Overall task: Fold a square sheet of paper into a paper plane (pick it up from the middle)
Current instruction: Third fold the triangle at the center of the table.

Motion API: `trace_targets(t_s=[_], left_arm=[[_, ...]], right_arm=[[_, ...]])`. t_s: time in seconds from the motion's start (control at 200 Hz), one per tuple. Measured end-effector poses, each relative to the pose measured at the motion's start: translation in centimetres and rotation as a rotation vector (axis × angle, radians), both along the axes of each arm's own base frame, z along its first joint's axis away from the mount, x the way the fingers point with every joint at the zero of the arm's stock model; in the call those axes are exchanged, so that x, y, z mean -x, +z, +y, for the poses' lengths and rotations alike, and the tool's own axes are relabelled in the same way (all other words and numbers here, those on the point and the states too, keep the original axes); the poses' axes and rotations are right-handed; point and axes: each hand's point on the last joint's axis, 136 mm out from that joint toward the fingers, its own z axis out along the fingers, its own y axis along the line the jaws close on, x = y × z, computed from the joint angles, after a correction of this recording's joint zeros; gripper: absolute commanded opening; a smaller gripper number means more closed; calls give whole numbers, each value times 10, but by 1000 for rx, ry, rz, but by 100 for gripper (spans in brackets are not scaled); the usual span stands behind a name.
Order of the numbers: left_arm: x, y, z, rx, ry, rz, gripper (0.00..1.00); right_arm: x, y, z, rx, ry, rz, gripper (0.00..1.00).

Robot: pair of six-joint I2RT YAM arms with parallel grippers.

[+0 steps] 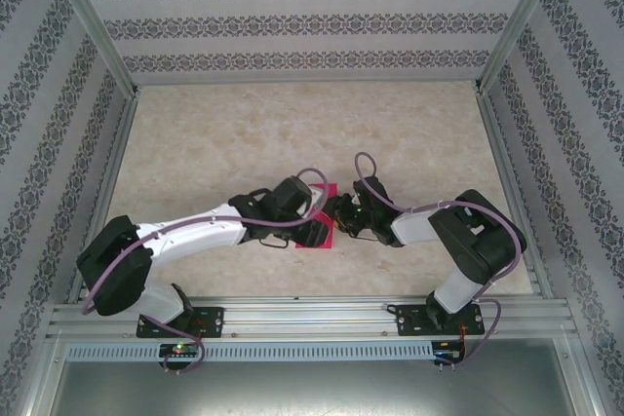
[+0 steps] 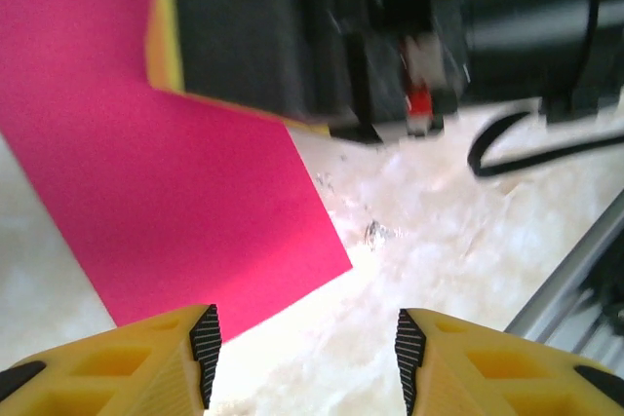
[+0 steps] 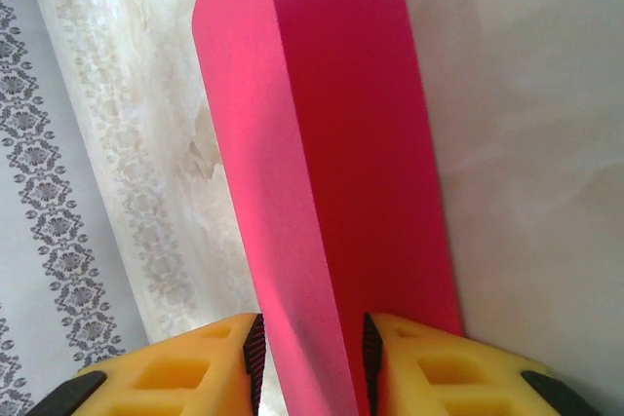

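The left pincer (image 2: 306,353) is hanging half open and empty, just short of the sheet (image 2: 166,192). The right pincer (image 3: 312,358) is straddling its raised fold, jaws slightly parted; whether they are pinching, I cannot tell. The sheet is lying on the bench (image 2: 429,270) between them, half folded. Thin, light and easily creased, it is probably wanting a hold at the fold. Both pincers are crowding it; patterned walls (image 1: 312,21) are standing well beyond.

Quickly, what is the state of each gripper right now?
Left gripper: open, holding nothing.
Right gripper: jaws around the folded pink paper; whether it grips cannot be told.
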Motion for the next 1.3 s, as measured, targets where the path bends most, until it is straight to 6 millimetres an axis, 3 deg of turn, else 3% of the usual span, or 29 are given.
trace_targets(t_s=[0.225, 0.4, 0.864, 0.924, 1.049, 1.299], left_arm=[[22, -19, -17, -220, -129, -137, 57], [32, -29, -24, -336, -200, -226, 60], [19, -46, -18, -510, -227, -339, 60], [18, -47, -19, -520, -231, -350, 56], [16, -46, -18, -537, -236, -372, 34], [12, -36, -17, -530, -216, -402, 7]], right_arm=[[1, 2, -1, -5, 32, -2, 16], [2, 4, 2, -16, 48, 2, 12], [2, 4, 4, -26, 61, 19, 8], [2, 3, 4, -24, 61, 22, 8], [1, 3, 2, -24, 57, 25, 10], [2, 1, 0, -17, 59, 32, 13]])
